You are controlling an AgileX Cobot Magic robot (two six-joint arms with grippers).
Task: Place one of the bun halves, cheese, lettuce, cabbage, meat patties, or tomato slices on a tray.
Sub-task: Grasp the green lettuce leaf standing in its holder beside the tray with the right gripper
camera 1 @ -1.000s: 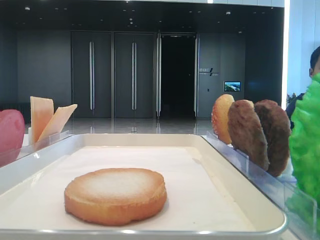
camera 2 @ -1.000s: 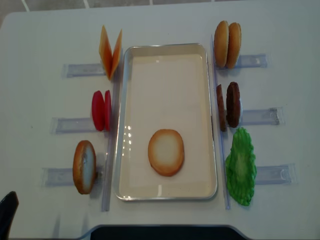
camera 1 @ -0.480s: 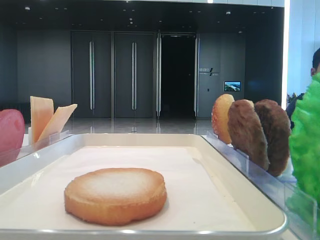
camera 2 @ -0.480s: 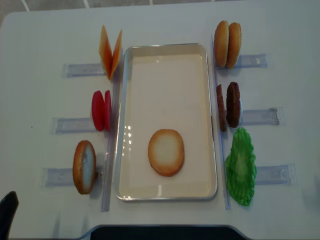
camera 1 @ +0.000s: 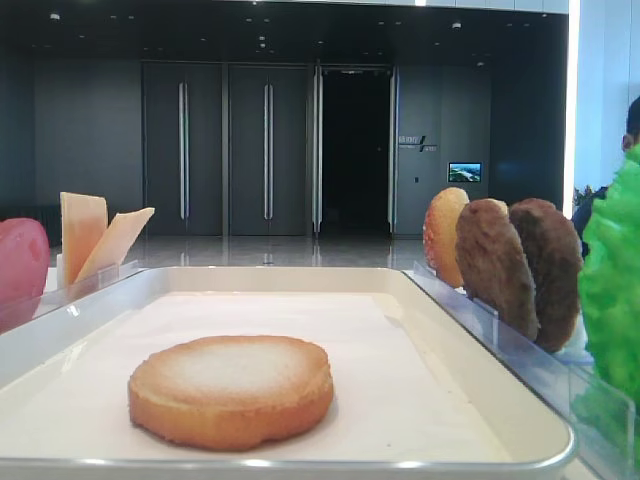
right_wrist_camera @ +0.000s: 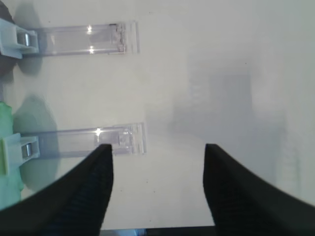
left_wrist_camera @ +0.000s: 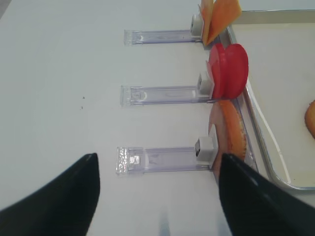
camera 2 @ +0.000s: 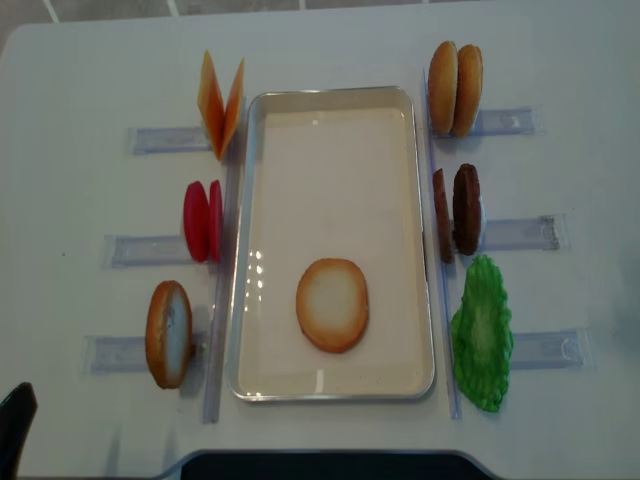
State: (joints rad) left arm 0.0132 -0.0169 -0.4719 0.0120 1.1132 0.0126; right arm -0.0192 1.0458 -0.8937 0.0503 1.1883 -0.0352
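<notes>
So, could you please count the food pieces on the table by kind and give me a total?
Bun halves: 4
Cheese slices: 2
Tomato slices: 2
Meat patties: 2
Lettuce: 1
Total: 11

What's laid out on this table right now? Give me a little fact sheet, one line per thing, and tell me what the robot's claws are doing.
tray: white, middle of the table
on the tray: one bun half, lying flat, pale face up
left of tray, on edge in clear holders: cheese, tomato slices, another bun half
right of tray, on edge: two bun halves, meat patties, lettuce
left claw: open, empty, over bare table
right claw: open, empty, beside the lettuce holder
</notes>
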